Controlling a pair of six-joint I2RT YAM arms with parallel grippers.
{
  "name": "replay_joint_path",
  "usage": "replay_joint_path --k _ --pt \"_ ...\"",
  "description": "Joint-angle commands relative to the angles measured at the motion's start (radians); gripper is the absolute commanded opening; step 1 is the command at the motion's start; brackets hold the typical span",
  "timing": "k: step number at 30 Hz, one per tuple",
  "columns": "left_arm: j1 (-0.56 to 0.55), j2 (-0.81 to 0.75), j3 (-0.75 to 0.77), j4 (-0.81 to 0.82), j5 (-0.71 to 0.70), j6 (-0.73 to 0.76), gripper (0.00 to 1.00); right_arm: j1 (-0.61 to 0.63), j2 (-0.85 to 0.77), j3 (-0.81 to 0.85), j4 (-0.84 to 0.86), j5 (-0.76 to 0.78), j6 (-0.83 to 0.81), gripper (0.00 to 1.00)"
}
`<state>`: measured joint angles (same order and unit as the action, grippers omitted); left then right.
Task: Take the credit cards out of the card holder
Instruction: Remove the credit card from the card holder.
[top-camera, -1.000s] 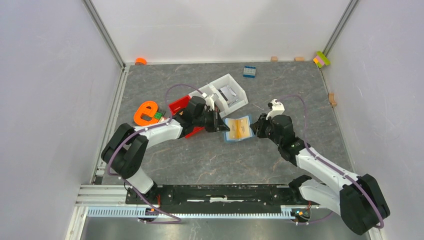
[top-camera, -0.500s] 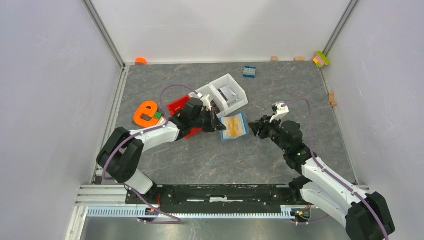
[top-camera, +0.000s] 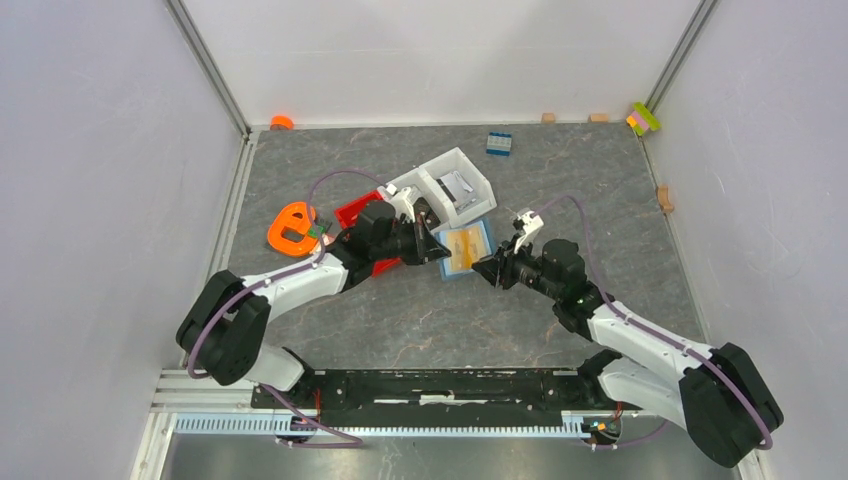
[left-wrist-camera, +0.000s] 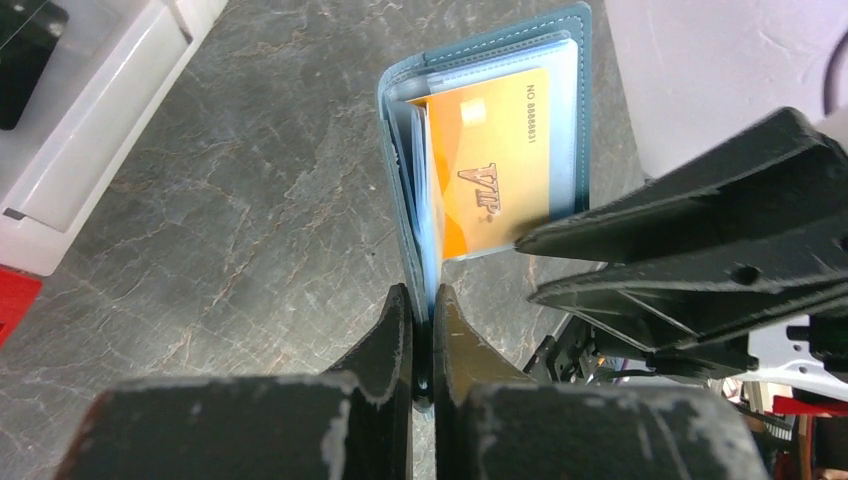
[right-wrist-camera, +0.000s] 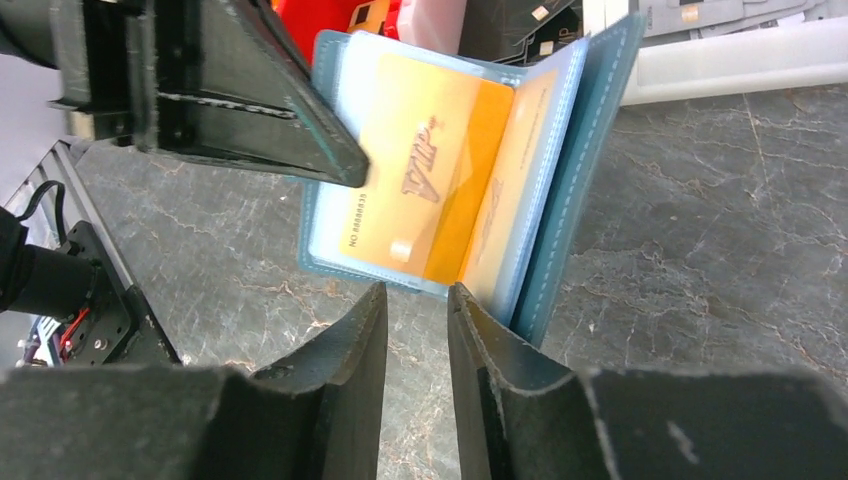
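Note:
The card holder (top-camera: 452, 270) is a teal wallet, held open in the air above the table's middle with its pale sleeves fanned out. My left gripper (top-camera: 440, 252) is shut on the edge of one of its leaves (left-wrist-camera: 400, 100), with the jaws (left-wrist-camera: 422, 300) pinched on the thin blue edge. A tan-orange credit card (left-wrist-camera: 490, 170) marked VIP sits in a clear sleeve, and a second card (right-wrist-camera: 500, 210) shows in the sleeve behind it. My right gripper (top-camera: 482, 268) hovers just short of the holder's lower edge (right-wrist-camera: 590, 150). Its jaws (right-wrist-camera: 415, 295) are slightly open with only table between them.
A white divided tray (top-camera: 445, 185) with dark items stands right behind the holder, and a red object (top-camera: 362, 213) lies under my left arm. An orange piece (top-camera: 292, 228) lies to the left, a blue studded brick (top-camera: 499, 143) at the back, and small blocks (top-camera: 644, 118) along the walls.
My right gripper drew back from the holder, then came in again at its near edge, jaws widening then narrowing. My left gripper shifted the holder slightly left and back, still pinched on it.

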<state>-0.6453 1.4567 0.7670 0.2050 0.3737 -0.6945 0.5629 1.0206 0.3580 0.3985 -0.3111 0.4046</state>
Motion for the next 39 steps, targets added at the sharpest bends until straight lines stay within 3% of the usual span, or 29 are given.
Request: replay_joint_path --k 1,6,20,28,33,39 --pt "0.001 -0.047 -0.02 0.152 0.069 -0.004 0.04 -0.004 0.01 0.058 -0.019 0.046 0.011 0.31" --pt "-0.001 -0.061 -0.039 0.228 0.127 -0.022 0.04 -0.041 -0.004 0.041 0.021 -0.016 0.047 0.3" --pt "-0.01 -0.087 -0.076 0.347 0.179 -0.045 0.04 -0.162 0.025 -0.06 0.28 -0.254 0.247 0.39" --pt "-0.011 -0.077 -0.096 0.464 0.246 -0.093 0.04 -0.182 0.037 -0.078 0.338 -0.29 0.292 0.42" --pt "-0.011 -0.064 -0.091 0.475 0.264 -0.094 0.04 -0.186 0.022 -0.079 0.318 -0.274 0.28 0.52" --pt "-0.011 -0.046 -0.09 0.513 0.297 -0.116 0.04 -0.188 0.017 -0.087 0.345 -0.286 0.286 0.46"
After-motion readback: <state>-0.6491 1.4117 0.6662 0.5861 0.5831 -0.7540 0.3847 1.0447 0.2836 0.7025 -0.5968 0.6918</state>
